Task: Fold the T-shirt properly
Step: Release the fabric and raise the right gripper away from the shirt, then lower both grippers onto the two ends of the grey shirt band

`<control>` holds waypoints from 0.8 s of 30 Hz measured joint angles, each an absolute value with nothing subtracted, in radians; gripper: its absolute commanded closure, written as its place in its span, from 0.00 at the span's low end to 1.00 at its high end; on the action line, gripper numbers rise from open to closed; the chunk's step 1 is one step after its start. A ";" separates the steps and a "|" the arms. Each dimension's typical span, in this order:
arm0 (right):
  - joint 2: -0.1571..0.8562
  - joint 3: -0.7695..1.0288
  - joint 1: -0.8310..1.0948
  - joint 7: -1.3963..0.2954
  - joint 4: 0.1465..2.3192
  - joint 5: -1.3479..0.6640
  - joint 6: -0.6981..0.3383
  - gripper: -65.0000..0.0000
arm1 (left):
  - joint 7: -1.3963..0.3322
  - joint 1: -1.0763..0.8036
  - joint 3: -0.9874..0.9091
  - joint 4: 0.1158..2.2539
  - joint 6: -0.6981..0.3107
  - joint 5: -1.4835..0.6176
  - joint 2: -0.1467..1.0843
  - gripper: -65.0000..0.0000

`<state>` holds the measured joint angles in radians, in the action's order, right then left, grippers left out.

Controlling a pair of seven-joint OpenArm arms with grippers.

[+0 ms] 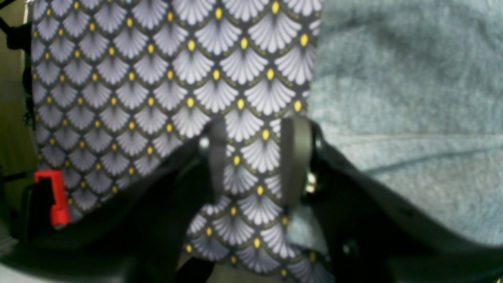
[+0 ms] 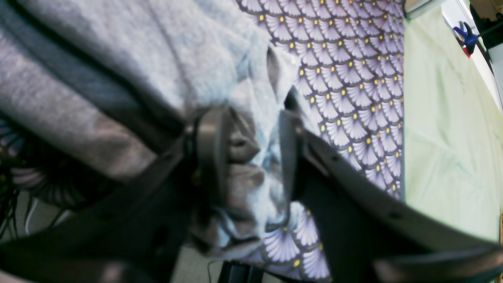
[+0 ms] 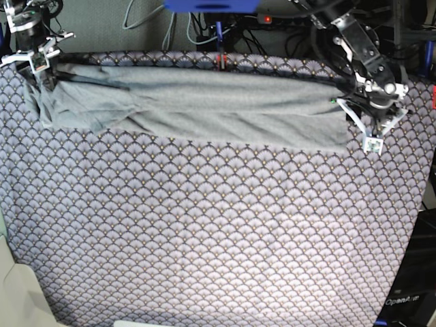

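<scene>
The grey T-shirt [image 3: 218, 105] lies as a long folded band across the far part of the table. My right gripper [image 3: 41, 68] is at its left end. In the right wrist view its jaws stand apart, the gripper [image 2: 251, 149] open, with crumpled T-shirt [image 2: 118, 59] cloth lying loose in the gap. My left gripper [image 3: 371, 139] is just off the band's right end. In the left wrist view this gripper [image 1: 255, 161] is open over bare tablecloth, with the T-shirt [image 1: 412, 98] edge just beside one finger [image 1: 294, 157].
The purple-white fan-patterned tablecloth [image 3: 204, 238] covers the whole table. A red clip [image 1: 59, 196] holds it at one edge. A pale green surface [image 2: 444, 118] lies beyond the table, with a blue clamp [image 2: 467, 37]. Cables hang behind the far edge [image 3: 218, 54].
</scene>
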<state>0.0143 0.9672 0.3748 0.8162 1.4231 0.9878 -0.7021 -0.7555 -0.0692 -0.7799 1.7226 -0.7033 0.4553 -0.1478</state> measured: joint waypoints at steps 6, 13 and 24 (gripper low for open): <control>0.035 1.083 0.309 0.816 1.420 0.983 -0.702 0.57 | -0.752 -0.069 -0.780 1.799 -0.703 0.455 -0.148 0.37; 0.055 1.148 0.217 0.822 1.392 0.836 -0.703 0.57 | -0.756 -0.068 -0.777 1.830 -0.704 0.452 -0.150 0.37; 0.028 1.174 0.075 0.507 1.358 0.621 -0.702 0.57 | -0.867 -0.061 -0.821 1.825 -0.704 0.450 -0.155 0.37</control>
